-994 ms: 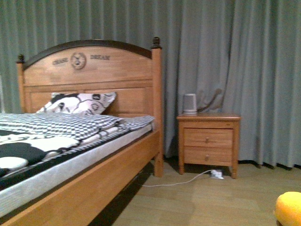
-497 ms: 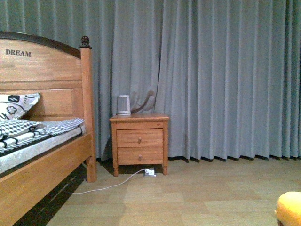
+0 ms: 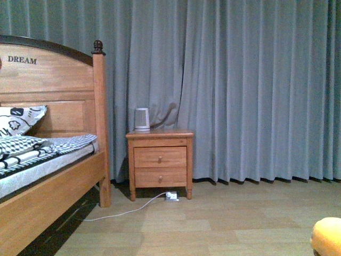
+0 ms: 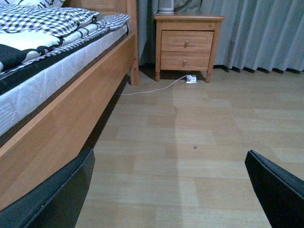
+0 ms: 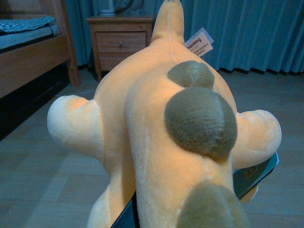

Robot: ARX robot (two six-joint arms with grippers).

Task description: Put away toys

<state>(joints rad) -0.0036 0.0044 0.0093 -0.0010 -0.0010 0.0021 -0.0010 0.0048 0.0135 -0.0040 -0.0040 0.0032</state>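
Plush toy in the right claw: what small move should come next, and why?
Probably turn the base to look for a storage place, without loosening the grip. The plush toy is held off the floor, yet the front view shows bed, nightstand and curtain but no box or basket.

We count one bed (image 3: 53,178), one pillow (image 3: 18,120), one nightstand (image 3: 160,135) with two drawers (image 3: 160,157), one white device, one white cable (image 3: 122,212) and one orange toy (image 5: 152,123).
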